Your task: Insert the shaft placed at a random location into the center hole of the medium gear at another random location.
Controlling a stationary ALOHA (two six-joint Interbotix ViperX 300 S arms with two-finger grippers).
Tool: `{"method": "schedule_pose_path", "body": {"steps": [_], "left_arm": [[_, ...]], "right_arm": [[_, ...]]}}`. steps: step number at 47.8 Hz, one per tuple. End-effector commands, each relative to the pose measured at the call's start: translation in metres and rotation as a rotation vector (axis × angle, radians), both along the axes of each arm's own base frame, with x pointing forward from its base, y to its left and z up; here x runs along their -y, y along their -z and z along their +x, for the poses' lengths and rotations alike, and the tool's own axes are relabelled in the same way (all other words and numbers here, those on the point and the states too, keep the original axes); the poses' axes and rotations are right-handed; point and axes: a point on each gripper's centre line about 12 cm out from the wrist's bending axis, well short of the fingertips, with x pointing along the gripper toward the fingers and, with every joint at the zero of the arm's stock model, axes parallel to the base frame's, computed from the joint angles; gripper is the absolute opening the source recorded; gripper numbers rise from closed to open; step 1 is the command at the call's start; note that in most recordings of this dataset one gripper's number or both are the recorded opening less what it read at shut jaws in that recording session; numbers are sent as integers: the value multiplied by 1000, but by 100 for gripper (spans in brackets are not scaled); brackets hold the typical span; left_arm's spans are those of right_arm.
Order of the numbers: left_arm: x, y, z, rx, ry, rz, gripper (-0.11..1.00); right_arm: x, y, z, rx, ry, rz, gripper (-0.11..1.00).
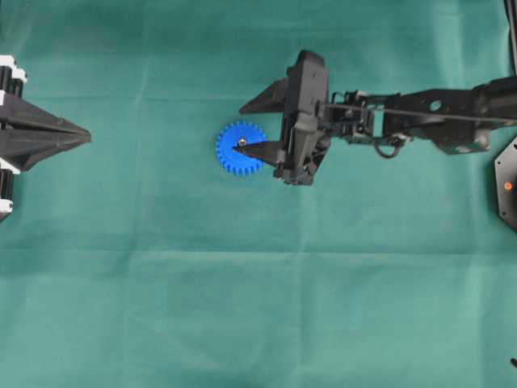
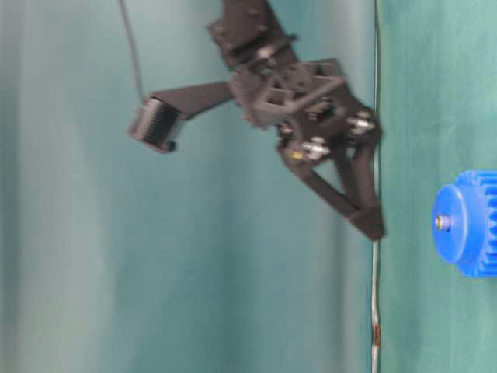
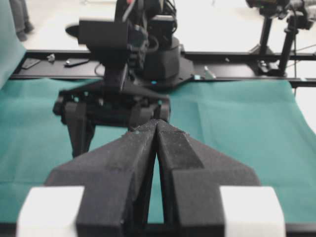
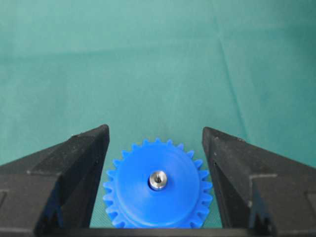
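The blue medium gear (image 1: 234, 158) lies flat on the green cloth, left of centre. The silvery shaft (image 1: 241, 142) stands in its hub and fills the center hole; in the right wrist view only the end of the shaft (image 4: 158, 179) shows in the gear (image 4: 158, 202). My right gripper (image 1: 238, 129) hangs open above the gear, its fingers (image 4: 79, 158) apart on either side and touching nothing. The table-level view shows the gear (image 2: 470, 233) with the shaft tip (image 2: 443, 222) poking out. At the left edge, my left gripper (image 1: 87, 137) is shut and empty, its tips (image 3: 157, 124) pressed together.
The right arm (image 1: 420, 113) reaches in from the right edge. A dark octagonal base (image 1: 507, 186) with an orange dot sits at the right edge. A black rail (image 3: 237, 57) runs along the cloth's far side in the left wrist view.
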Motion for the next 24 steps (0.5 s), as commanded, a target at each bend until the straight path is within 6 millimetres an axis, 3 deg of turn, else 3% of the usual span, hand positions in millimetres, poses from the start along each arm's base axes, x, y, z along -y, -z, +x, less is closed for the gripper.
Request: {"method": "schedule_pose_path", "body": {"steps": [1,8,24], "left_arm": [[-1,-10,1,28,-3,1,0],[0,-10,1,29,-1,3,0],[-1,-11,1,28,-3,2,0]], "right_arm": [[-1,-25,-4,40,-4,-11,77],[-2,-34,-16,45,-5,-13,77],[-8,-49,-65,76,-3,-12,77]]}}
